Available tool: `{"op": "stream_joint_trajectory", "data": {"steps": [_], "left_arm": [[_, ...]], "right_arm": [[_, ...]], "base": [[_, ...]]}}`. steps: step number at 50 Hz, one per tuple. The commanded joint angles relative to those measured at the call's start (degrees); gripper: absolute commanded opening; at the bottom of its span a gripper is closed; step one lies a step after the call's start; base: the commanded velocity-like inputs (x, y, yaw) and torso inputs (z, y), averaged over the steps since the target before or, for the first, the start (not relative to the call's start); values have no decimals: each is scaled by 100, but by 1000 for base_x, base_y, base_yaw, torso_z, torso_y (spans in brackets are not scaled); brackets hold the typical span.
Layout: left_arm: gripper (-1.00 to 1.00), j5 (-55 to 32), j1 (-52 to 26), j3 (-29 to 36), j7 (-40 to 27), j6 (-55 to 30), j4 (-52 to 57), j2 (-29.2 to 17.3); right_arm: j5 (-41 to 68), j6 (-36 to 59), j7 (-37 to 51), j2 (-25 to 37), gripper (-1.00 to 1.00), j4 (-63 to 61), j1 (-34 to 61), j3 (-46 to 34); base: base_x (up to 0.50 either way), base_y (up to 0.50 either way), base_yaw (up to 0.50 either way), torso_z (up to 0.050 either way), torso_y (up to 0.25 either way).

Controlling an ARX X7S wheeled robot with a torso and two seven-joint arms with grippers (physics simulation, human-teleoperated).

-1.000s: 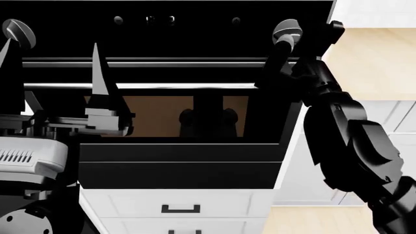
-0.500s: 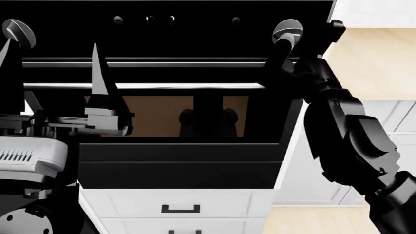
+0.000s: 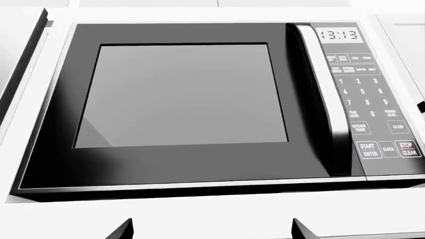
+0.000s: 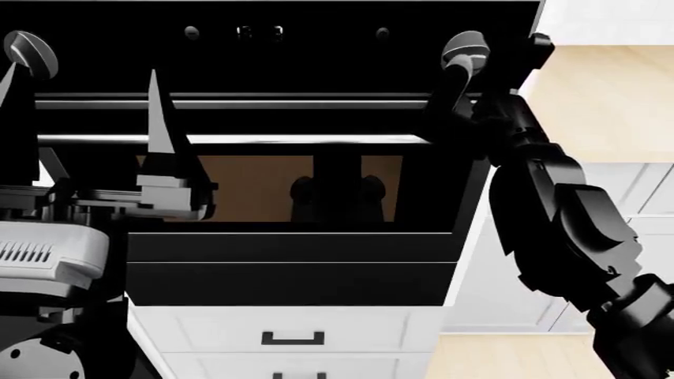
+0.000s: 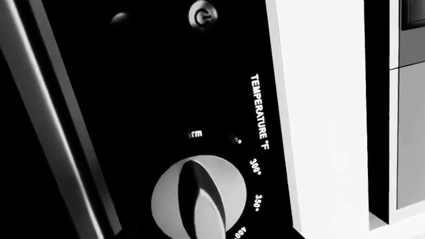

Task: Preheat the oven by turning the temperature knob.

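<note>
A: At the oven panel's right end: small round silver-grey temperature knob (image 4: pixel 465 49), raised bar near upright in the right wrist view, on the large black glass-fronted oven (image 4: pixel 295 260).
B: Jaws?
A: Right gripper (image 4: pixel 463 67) at the knob, jaws' state unclear. Left gripper (image 4: pixel 90 118) jaws apart, well away.

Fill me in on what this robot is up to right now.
It is working on the oven, reaching its right arm up to the temperature knob on the panel's right side. The right gripper is at that knob, though whether its jaws have closed on it cannot be seen. The left gripper hangs open, its camera facing a microwave.
</note>
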Motion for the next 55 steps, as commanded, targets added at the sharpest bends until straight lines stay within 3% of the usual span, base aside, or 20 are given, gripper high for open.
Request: {"op": "stream_joint_trajectory", "data": {"steps": [1, 55], "left_arm": [[100, -7, 2, 9, -14, 9, -2, -14], [100, -45, -2, 45, -76, 55, -29, -79]], "right_arm": [[-4, -33, -2, -10, 100, 37, -2, -25], [-53, 67, -124, 49, 100, 377, 165, -41]], "base": [[0, 0, 0, 0, 0], [0, 0, 0, 0, 0]]}}
